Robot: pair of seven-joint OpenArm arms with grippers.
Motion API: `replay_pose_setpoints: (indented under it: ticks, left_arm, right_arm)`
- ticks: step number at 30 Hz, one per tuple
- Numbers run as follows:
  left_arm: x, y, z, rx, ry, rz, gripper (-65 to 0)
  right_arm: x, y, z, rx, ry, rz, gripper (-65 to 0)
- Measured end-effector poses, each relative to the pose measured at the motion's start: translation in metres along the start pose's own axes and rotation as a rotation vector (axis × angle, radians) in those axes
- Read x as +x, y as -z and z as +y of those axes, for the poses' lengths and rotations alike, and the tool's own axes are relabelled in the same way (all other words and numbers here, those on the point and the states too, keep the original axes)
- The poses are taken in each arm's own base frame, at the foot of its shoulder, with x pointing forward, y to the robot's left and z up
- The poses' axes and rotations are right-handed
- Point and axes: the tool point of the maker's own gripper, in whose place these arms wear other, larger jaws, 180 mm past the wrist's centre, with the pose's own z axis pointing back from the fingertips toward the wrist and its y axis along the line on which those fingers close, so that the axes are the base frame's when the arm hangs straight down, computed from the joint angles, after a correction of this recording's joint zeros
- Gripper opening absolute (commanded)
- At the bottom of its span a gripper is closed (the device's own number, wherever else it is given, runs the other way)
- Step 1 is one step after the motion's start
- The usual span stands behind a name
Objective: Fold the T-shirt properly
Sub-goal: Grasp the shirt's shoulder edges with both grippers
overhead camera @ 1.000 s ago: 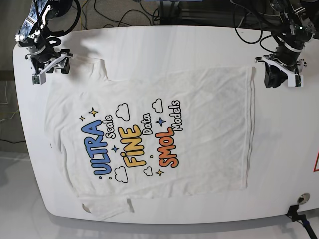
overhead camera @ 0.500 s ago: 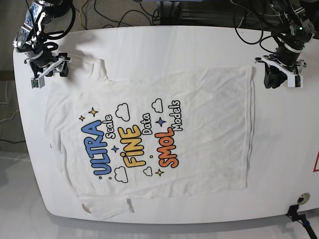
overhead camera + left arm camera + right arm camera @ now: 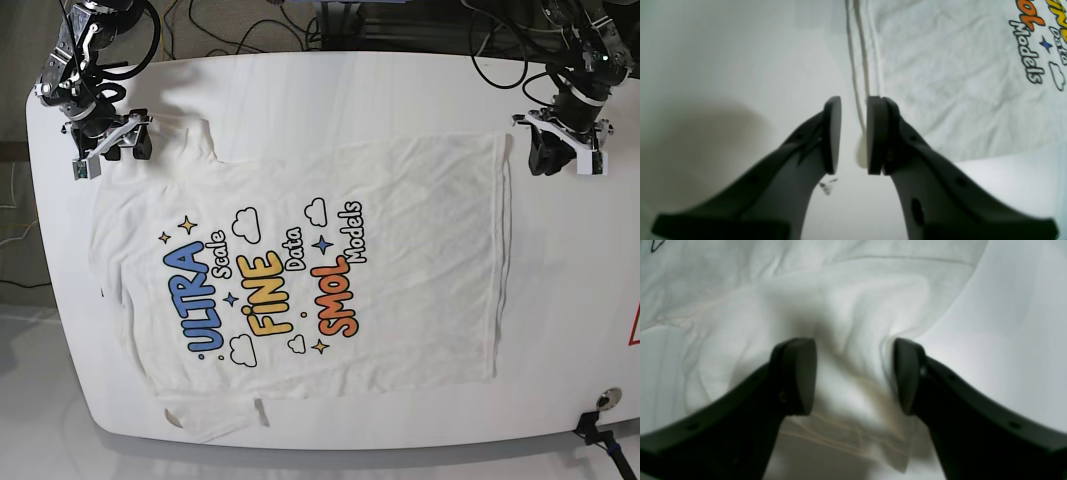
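Note:
The T-shirt lies spread flat on the white table, print up, its collar end at the base view's left and its hem at the right. My right gripper is at the far-left sleeve. In the right wrist view it stands open, its fingers straddling a raised fold of sleeve cloth. My left gripper hovers at the far-right hem corner. In the left wrist view it is open by a narrow gap, and the hem edge runs under that gap with nothing pinched.
Cables hang behind the table's far edge. A red triangle mark sits at the right edge. A small black fitting is at the near-right corner. The near sleeve is tucked by the front edge.
My right gripper has shifted a little to the right, further over the sleeve. The left gripper and the shirt have stayed put.

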Motion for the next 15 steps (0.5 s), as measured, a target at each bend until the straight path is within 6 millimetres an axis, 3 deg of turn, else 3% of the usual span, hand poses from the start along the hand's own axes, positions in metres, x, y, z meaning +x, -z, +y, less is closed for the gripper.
replay_pose_setpoints:
  ticks: [4,6,8,15]
  left_arm:
    - [-0.011,0.000,0.002,-0.064,0.005,0.077,-42.2]
    - [-0.027,0.000,-0.003,-0.104,-0.003,0.140,-40.1]
    - [-0.027,0.000,-0.005,-0.134,-0.017,0.139,-38.7]
    - [-0.036,-0.001,-0.018,-0.204,-0.048,0.177,-32.1]
  right_arm:
    - [0.000,0.000,0.000,0.000,0.001,0.000,-29.9]
    - [0.000,0.000,0.000,0.000,0.001,-0.001,-31.2]
    - [0.000,0.000,-0.001,0.000,-0.001,0.001,-34.4]
    - [-0.002,0.000,-0.004,-0.011,0.016,0.004,-62.9]
